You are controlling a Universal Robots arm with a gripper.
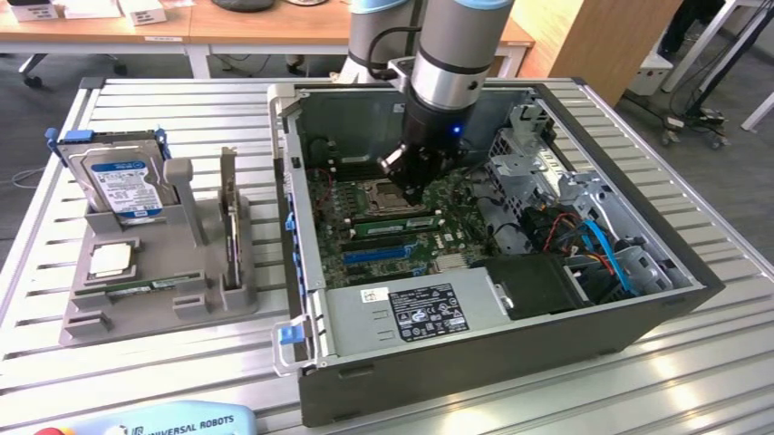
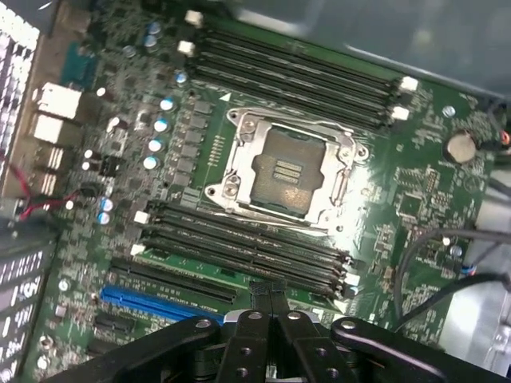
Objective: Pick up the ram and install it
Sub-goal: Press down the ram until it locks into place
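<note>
Hovering inside the open computer case (image 1: 317,299), the claw (image 1: 415,188) hangs just above the motherboard (image 1: 418,237), over the memory slots on the near side of the empty processor socket (image 2: 285,169). In the wrist view its two fingers (image 2: 263,297) stand pressed together with no gap between them, their tips just above the slot bank (image 2: 239,247), and nothing shows between them. A green stick that looks like the ram (image 1: 390,221) lies seated in one of those slots, directly beneath the claw and just near of the socket; in the wrist view a green strip (image 2: 209,270) runs along the same bank at the fingertips.

To the exterior view's left of the case, a grey parts holder (image 1: 151,299) sits on the slatted metal worktop (image 1: 49,344). It carries an upright hard drive (image 1: 125,181) with a blue label, a square silver processor chip (image 1: 111,260) lying flat, and a thin board standing on edge (image 1: 228,227). A power supply (image 1: 411,313) with a white label fills the near corner of the case, and blue cables (image 1: 611,254) run along its right side.
</note>
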